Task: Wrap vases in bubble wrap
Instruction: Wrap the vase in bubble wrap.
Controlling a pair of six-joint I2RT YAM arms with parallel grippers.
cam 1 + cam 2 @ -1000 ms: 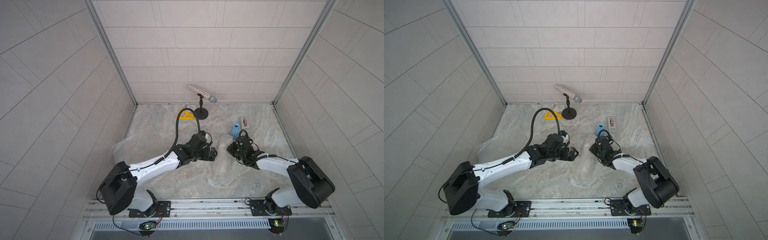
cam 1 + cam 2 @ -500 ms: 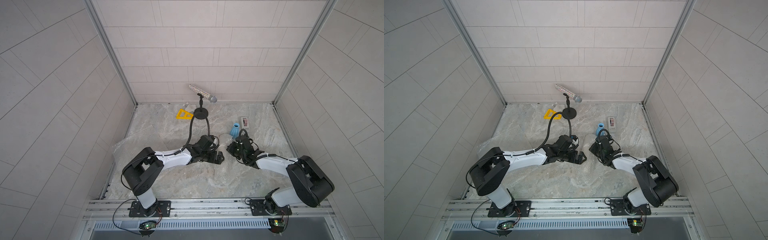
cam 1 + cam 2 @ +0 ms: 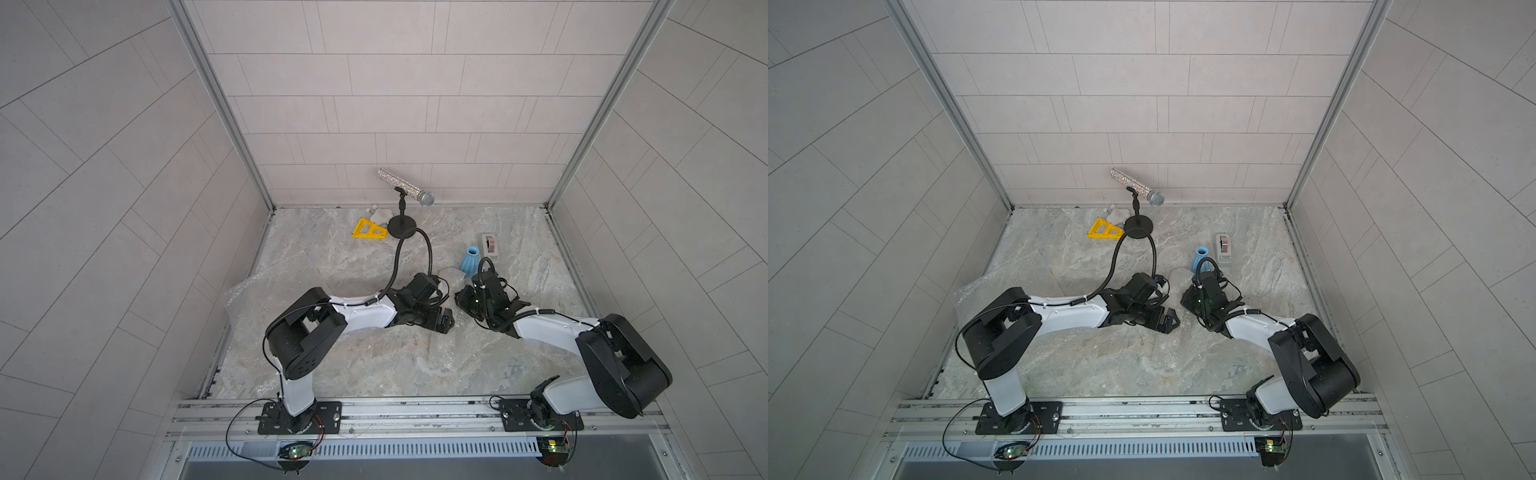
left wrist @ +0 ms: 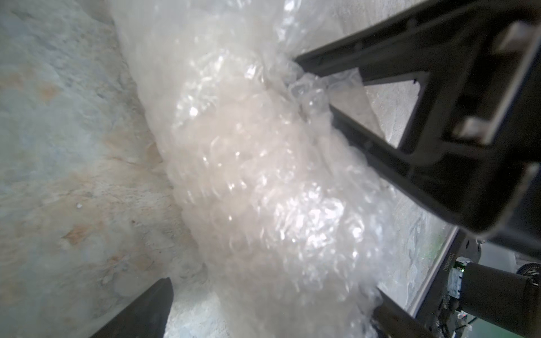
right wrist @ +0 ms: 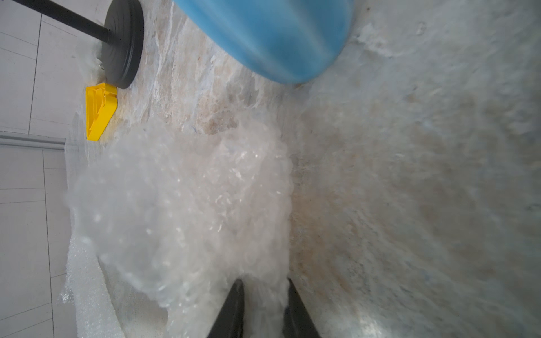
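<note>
While left jaws gape, right jaws barely parted, one blue vase (image 3: 471, 262), one microphone (image 3: 406, 192)

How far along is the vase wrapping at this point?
Done: nothing visibly; the blue vase stands bare. In hand: bunched bubble wrap lies between the left gripper's wide-open jaws, an end between the right gripper's jaws; its contents can't be seen. Left: wrapping the blue vase.
</note>
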